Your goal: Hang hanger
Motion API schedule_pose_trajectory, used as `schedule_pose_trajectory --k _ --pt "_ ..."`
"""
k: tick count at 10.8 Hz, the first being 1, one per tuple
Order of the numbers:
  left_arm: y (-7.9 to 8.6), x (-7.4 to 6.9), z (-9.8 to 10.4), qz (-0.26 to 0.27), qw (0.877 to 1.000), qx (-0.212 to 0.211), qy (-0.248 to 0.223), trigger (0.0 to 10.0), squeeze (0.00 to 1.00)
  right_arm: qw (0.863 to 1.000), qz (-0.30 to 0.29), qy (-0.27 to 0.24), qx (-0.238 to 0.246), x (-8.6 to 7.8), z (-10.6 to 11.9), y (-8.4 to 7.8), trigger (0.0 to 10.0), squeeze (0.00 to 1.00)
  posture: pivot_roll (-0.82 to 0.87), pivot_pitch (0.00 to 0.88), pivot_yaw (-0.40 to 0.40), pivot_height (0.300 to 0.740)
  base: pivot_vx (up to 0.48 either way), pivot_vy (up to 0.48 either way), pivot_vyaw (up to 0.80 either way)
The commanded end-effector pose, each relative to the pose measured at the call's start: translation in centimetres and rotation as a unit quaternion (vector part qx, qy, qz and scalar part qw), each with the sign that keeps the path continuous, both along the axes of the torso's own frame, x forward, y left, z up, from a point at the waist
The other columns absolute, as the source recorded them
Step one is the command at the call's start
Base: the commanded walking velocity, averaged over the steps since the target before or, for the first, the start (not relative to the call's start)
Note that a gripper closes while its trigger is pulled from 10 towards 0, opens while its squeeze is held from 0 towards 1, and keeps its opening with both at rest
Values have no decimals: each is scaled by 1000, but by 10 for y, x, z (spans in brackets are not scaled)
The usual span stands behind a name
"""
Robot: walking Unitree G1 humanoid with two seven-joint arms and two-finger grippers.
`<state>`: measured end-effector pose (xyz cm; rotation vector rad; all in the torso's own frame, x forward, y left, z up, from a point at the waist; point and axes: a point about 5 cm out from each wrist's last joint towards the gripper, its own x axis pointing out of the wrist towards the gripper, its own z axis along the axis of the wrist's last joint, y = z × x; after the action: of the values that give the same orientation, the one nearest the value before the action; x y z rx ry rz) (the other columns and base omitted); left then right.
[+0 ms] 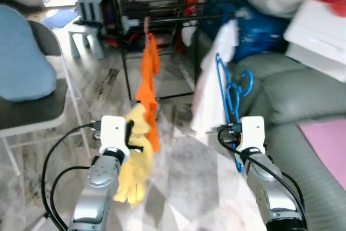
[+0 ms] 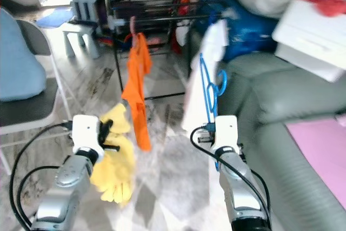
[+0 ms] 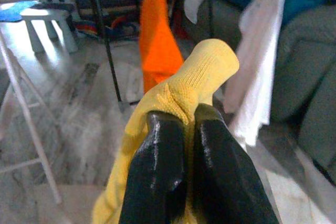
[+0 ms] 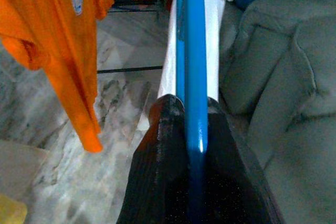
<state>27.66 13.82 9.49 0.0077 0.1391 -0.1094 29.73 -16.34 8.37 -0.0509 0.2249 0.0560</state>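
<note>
two grippers loaded. right gripper [image 4: 191, 145] clamped on blue hanger [image 1: 231, 98], held on end, hook [image 1: 246, 82] sticking out to the right, center-right of frame in head views. left gripper [image 3: 181, 145] pinched on yellow cloth [image 1: 136, 166], which droops low center-left.

rack [image 1: 162, 20] w/ dark rail runs across upper center. orange shirt [image 1: 150, 93] already hangs from it, white garment [image 1: 213, 85] beside it on the right. hanger sits in front of white garment, below rail level. sofa [image 1: 303, 96] fills right side; folding chair [image 1: 32, 106] at left, small stool [image 1: 86, 20] upper left.

judgement: hanger carried, not yet hung; needs lift + reach to rail.

risks:
- hook looks turned sideways to rail; if not rotated it may knock rail or miss.
- grip is on the thin lower part of the frame, between smooth fingers; hanger could pivot or slip on contact.
- hanger may snag white garment, drag it along or off.
- yellow cloth dangling near orange shirt could catch as the robot closes in.
- head views are blurred, so depth to rail is hard to judge; over-reach is possible.
</note>
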Motion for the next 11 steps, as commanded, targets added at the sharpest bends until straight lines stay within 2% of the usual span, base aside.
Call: schedule_pose_trajectory --k 1,6,10,11 --pt "-8 1 5 -14 1000 -2 -13 10000 0 1000 -10 8 -3 -2 -4 -7 10000 0 -119 60 -8 740 -289 0 0" --pt "-12 0 3 -17 1000 -2 -9 10000 0 1000 -6 2 8 -3 -3 -6 10000 0 -122 58 -10 740 -286 0 0" --pt "-14 0 1 -23 1000 0 -8 10000 0 1000 3 10 -3 -3 -6 -4 10000 0 -126 57 -6 740 -292 0 0" --pt "-15 2 4 -29 999 -6 -16 10000 0 1000 3 17 -8 -4 -8 -5 10000 0 -129 50 -2 740 0 0 0"
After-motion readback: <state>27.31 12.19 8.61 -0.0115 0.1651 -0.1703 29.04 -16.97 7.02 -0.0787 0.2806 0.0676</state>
